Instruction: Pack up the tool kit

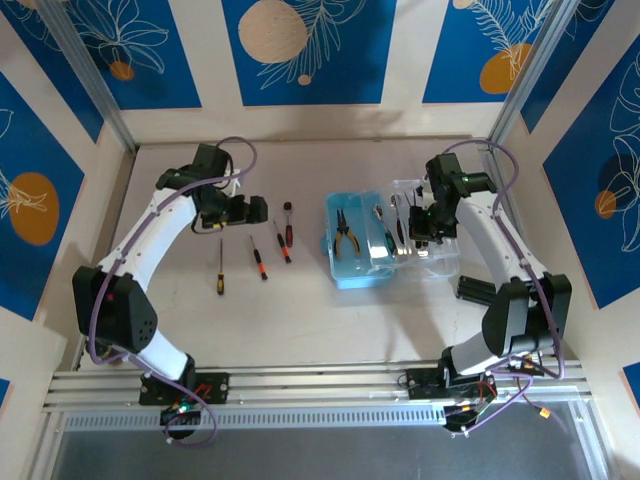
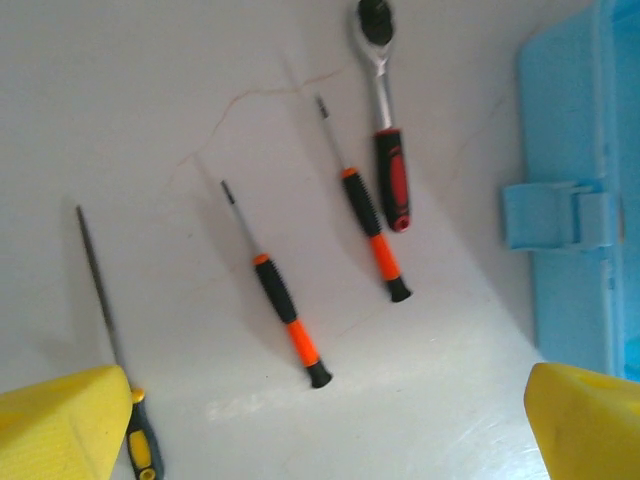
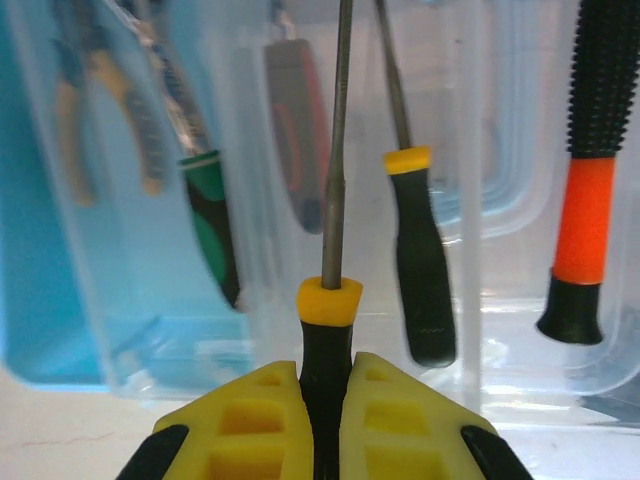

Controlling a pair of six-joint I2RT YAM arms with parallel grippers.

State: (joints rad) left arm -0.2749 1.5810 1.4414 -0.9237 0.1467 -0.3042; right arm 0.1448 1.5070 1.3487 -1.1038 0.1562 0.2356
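Tool kit open on the bench, loose tools lying beside it.

The bench (image 1: 300,315) carries the light-blue case (image 1: 350,270) right of centre, its clear lid (image 1: 440,258) swung open to the right (yellow-handled pliers (image 1: 346,232) lie inside). The left gripper (image 2: 330,425) hovers with jaws wide apart over the loose tools left of the case. The right gripper (image 3: 325,395) is clamped on a yellow-and-black screwdriver (image 3: 328,300) over the lid. On the bench lie a red-handled ratchet (image 2: 385,150), two orange-and-black screwdrivers (image 2: 288,318) and a thin yellow-handled screwdriver (image 2: 100,290).
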